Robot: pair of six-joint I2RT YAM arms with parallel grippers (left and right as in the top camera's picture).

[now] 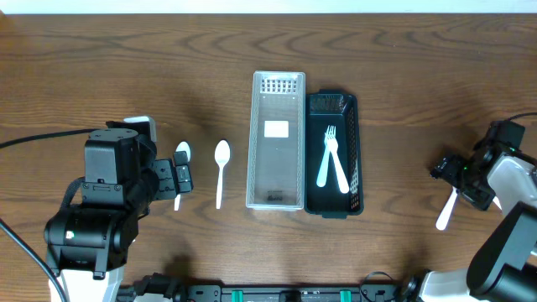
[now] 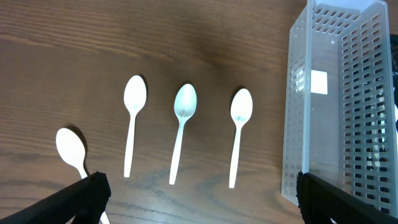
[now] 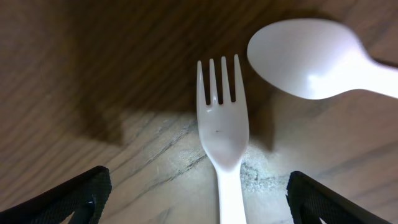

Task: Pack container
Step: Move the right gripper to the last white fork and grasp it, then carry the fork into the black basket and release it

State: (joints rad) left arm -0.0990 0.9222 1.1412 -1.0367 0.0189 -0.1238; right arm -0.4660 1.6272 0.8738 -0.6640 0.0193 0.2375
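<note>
**Overhead and wrist views, cutlery packing under way.** The clear container (image 1: 278, 201) and the black container (image 1: 352, 159) stand touching side by side at the centre of the overhead frame. The clear one looks empty apart from a white label (image 1: 277, 129). The left gripper (image 2: 199, 194) hovers high over the table (image 1: 394, 50) with its jaws apart. The right gripper (image 3: 199, 196) also has its jaws wide apart, with the fork (image 3: 222, 127) lying between them.

**Hazards, as judged.** The lone spoon (image 3: 311, 56) lies just beside the fork's tines at the upper right of the right wrist frame, so a skewed closure could drag or pinch both. The fork is thin and flat on the wood and may skid out instead of lifting. On the left, the row of spoons (image 2: 184, 102) is closely spaced, and the lower-left one runs under a finger (image 2: 81, 199), so two could be caught at once or one flicked aside. A spoon dropped among the forks would spoil the sorting.

**Count.**
- Two containers.
- Four spoons in the left wrist frame.
- One fork and one spoon in the right wrist frame.
- Two white utensils (image 1: 325, 164) crossed in the black container. One is clearly a fork; the other cannot be told.
</note>
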